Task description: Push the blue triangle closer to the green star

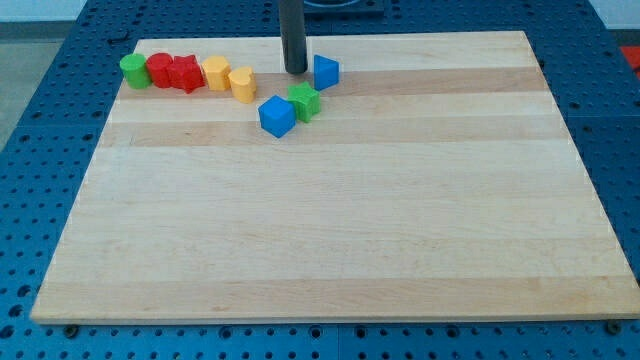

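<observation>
The blue triangle (326, 72) lies near the view's top, just right of my tip (296, 72). The dark rod comes down from the top edge, and its tip sits close to the triangle's left side; I cannot tell if they touch. The green star (305, 101) lies just below the tip and lower left of the triangle, a small gap apart. A blue cube (277, 116) touches the star's lower left side.
A row of blocks runs along the upper left of the wooden board (330, 230): a green cylinder (134, 71), a red cylinder (160, 70), a red star (186, 74), a yellow block (216, 73) and a yellow heart-like block (242, 84).
</observation>
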